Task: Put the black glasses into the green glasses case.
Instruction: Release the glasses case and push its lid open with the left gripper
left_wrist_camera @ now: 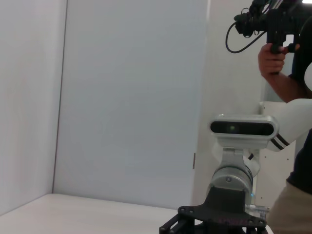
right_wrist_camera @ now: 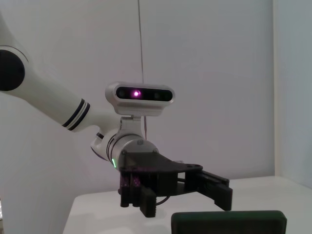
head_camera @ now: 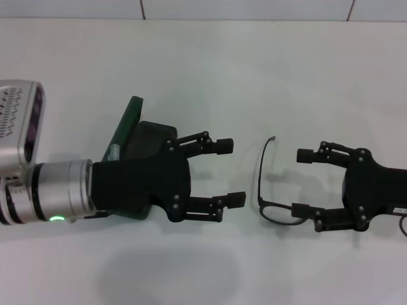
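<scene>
The black glasses lie on the white table between my two grippers, one temple arm reaching toward the far side. My right gripper is open, its fingers just right of the frame and the near fingertip close to the front rim; I cannot tell whether it touches. My left gripper is open and empty left of the glasses, hovering over the green glasses case. The case's lid stands raised and the rest is mostly hidden under the hand. The right wrist view shows the left gripper above the case's edge.
The table's far edge meets a pale wall. In the left wrist view the right arm's wrist camera stands close, and a person holding a camera rig stands behind it on the right.
</scene>
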